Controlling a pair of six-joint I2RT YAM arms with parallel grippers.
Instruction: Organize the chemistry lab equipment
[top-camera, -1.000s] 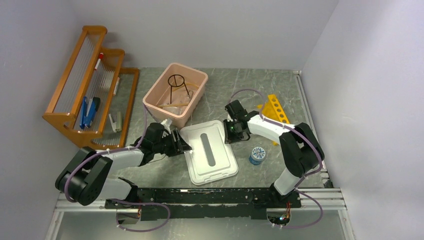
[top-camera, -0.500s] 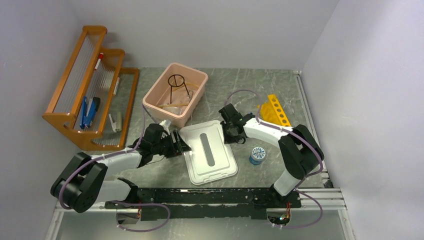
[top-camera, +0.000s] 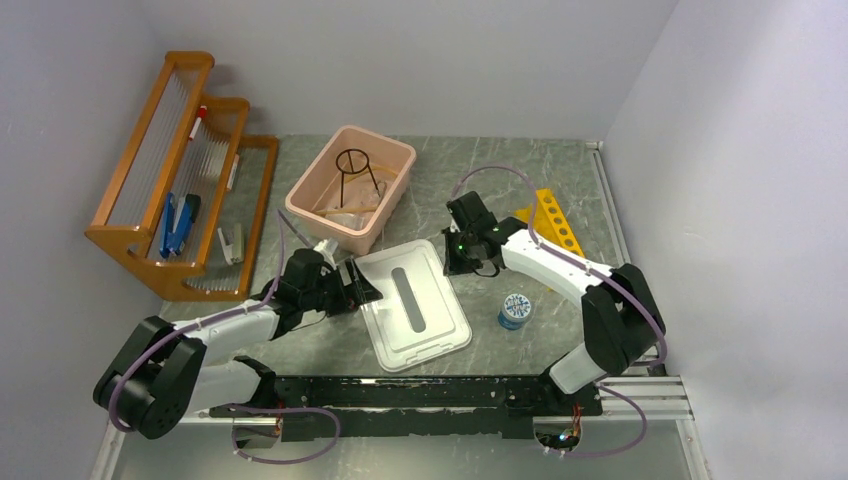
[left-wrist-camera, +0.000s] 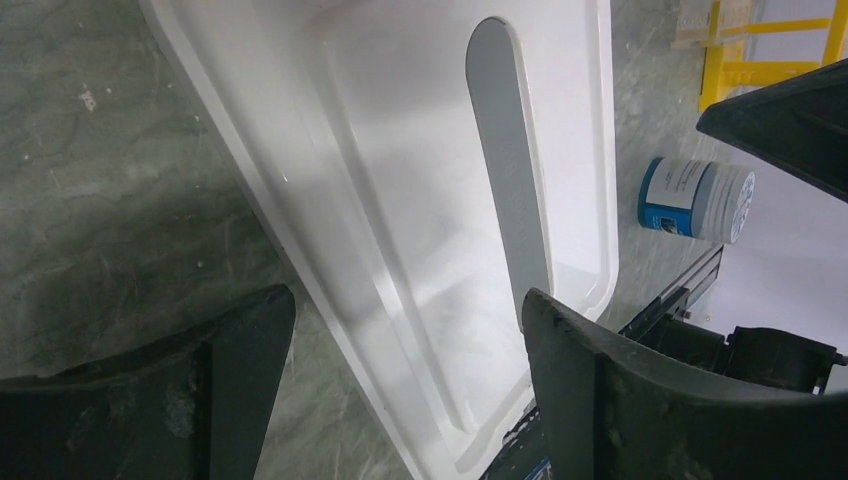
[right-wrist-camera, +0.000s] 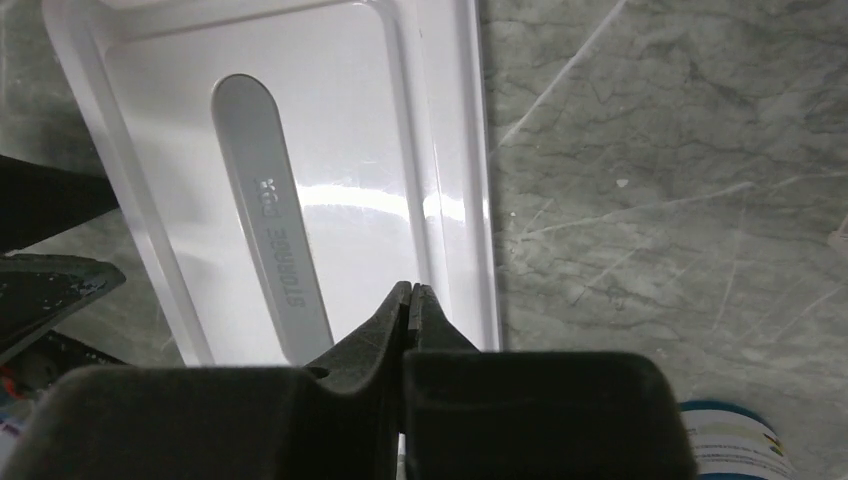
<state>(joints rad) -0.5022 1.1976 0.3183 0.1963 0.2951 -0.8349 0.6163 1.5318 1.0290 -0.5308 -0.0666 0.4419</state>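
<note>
The left pincer (top-camera: 362, 284) is held wide open at the left edge of the white lid (top-camera: 432, 322), which lies on the surface (top-camera: 520, 175). In the wrist view its fingers (left-wrist-camera: 230, 340) are seen well apart, with the lid's rim running between them, and nothing is gripped. The right pincer (top-camera: 455, 266) is pressed fully closed at the lid's far right corner. Its tips are seen meeting over the lid's rim, with nothing caught between them. The tripod ring (top-camera: 352, 166) is stood inside the pink tub (top-camera: 333, 231), beyond the lid. The yellow rack (top-camera: 553, 218) is found behind the right arm. A blue-and-white jar (top-camera: 515, 310) is set near the lid's right side, apart from it.
</note>
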